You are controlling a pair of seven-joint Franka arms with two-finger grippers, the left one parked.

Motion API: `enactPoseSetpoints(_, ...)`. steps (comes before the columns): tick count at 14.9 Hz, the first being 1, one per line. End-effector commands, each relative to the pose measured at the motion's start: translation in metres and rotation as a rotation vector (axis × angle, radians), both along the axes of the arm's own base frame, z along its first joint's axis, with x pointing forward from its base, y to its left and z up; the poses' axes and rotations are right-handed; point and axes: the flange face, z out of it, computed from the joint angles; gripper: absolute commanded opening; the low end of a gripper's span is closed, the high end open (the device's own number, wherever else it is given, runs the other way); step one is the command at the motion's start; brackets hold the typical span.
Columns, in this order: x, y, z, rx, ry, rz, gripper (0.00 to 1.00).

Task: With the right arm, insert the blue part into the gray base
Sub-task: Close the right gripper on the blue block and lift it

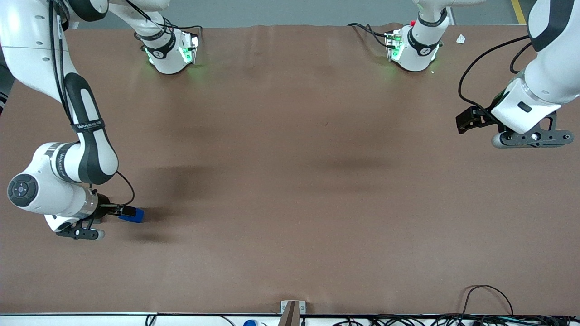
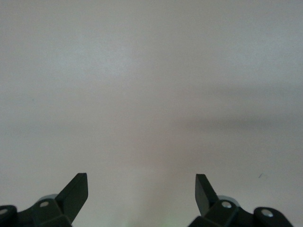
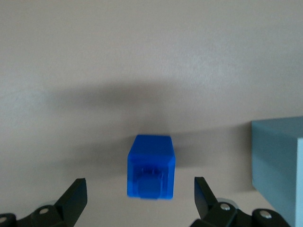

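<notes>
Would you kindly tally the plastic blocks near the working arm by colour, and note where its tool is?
Blue: 1, the blue part
Gray: 1, the gray base, seen only from the right wrist
Total: 2
The tool is open, its fingers above the blue part, toward the working arm's end of the table.

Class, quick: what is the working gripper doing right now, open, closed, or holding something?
Gripper: open, jaws above the blue part, not closed on it, low over the table at the working arm's end.

Right arm [image 1: 86, 131]: white jointed shells, black sections | black band with white lettering | thin black cable along it | gripper [image 1: 124, 212]: slim, black, on silver wrist ring
</notes>
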Motion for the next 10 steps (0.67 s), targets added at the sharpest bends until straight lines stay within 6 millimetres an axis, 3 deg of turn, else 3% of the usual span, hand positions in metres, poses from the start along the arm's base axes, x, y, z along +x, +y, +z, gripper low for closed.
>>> enactPoseSetpoints(1,0.001,-0.012,-0.015,0.015,-0.011,-0.033,1.0)
enactPoseSetpoints(10,-0.001,-0.006,-0.035,0.022,0.002,-0.052,0.96)
